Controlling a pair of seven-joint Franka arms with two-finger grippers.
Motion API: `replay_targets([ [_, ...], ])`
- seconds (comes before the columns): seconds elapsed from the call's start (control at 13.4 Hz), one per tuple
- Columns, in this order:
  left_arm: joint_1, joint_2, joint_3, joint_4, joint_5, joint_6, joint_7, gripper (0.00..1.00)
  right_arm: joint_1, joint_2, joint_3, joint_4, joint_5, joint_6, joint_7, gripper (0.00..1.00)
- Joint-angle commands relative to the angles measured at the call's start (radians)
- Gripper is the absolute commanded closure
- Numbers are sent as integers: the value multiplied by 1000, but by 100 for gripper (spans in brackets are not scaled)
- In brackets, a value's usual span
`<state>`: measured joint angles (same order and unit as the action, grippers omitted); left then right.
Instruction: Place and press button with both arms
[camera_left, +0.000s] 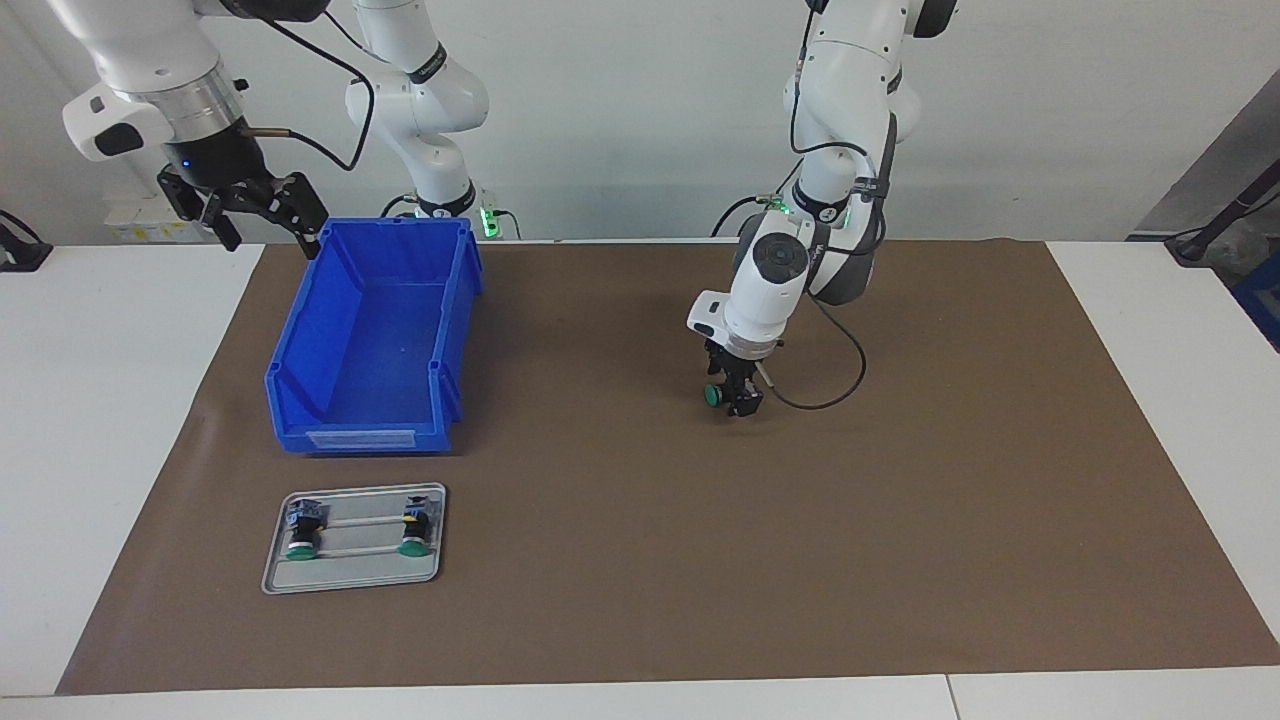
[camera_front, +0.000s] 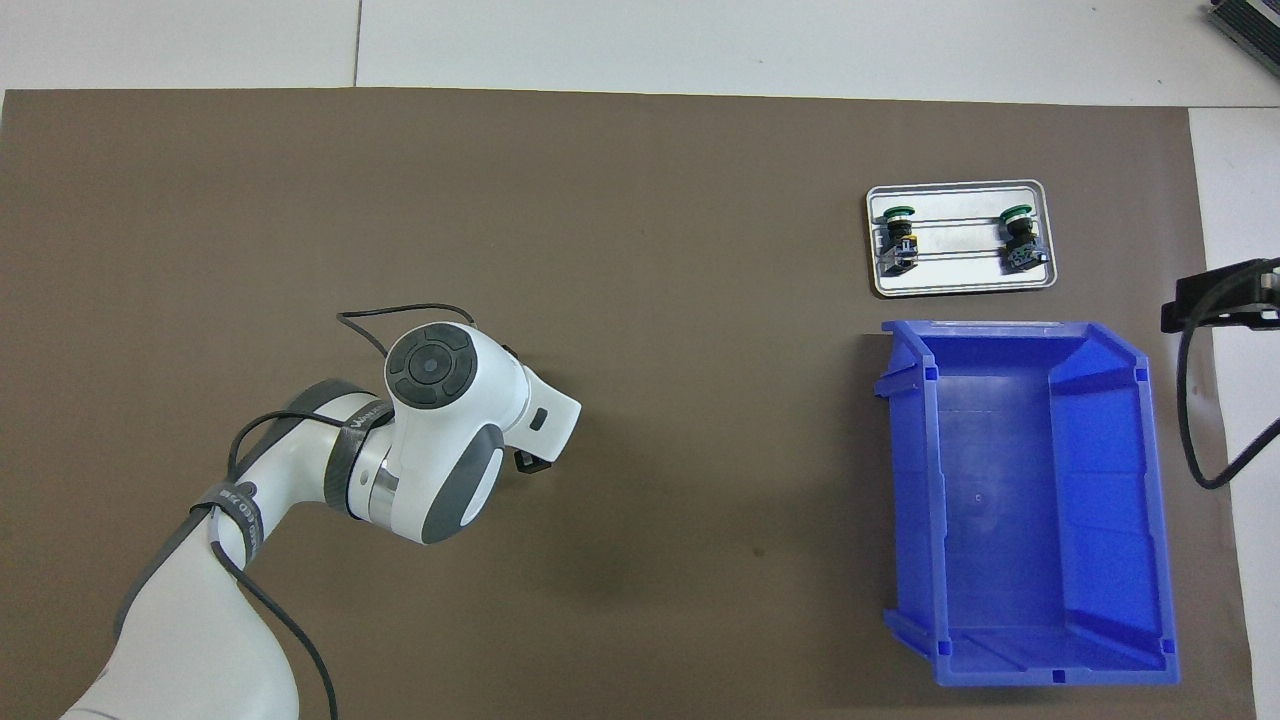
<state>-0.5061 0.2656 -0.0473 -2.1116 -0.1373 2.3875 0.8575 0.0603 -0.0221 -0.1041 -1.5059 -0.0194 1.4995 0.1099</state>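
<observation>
My left gripper (camera_left: 737, 397) is shut on a button (camera_left: 713, 395); its green cap sticks out sideways toward the right arm's end. It hangs low over the middle of the brown mat (camera_left: 640, 560). In the overhead view the left wrist hides the button, and only a bit of the gripper (camera_front: 530, 462) shows. Two more buttons (camera_left: 303, 530) (camera_left: 414, 528) lie on a grey metal tray (camera_left: 360, 572), seen also from overhead (camera_front: 897, 235) (camera_front: 1018, 235). My right gripper (camera_left: 265, 225) is open and empty, raised near the blue bin's end nearest the tray; it also shows in the overhead view (camera_front: 1220, 300).
An empty blue plastic bin (camera_left: 360, 432) (camera_front: 1000, 480) stands on the mat toward the right arm's end. The tray (camera_front: 960, 282) lies just farther from the robots than the bin. White tabletop borders the mat.
</observation>
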Motion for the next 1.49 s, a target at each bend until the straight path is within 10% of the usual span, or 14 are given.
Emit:
replay_targets([
  [0.0, -34, -28, 15, -30, -24, 30, -18, 12, -7, -2, 4, -2, -1, -4, -26, 0],
  [0.6, -32, -35, 15, -50, -28, 13, -21, 12, -3, -3, 10, -1, -25, -10, -25, 0],
  [1.12, -32, -40, 15, -60, -30, 25, -11, 46, 24, 21, 1, 18, -30, -35, -96, 0],
  [1.42, -31, -34, 15, -50, -28, 53, -5, 47, 7, 19, 9, 9, -33, -32, -99, 0],
])
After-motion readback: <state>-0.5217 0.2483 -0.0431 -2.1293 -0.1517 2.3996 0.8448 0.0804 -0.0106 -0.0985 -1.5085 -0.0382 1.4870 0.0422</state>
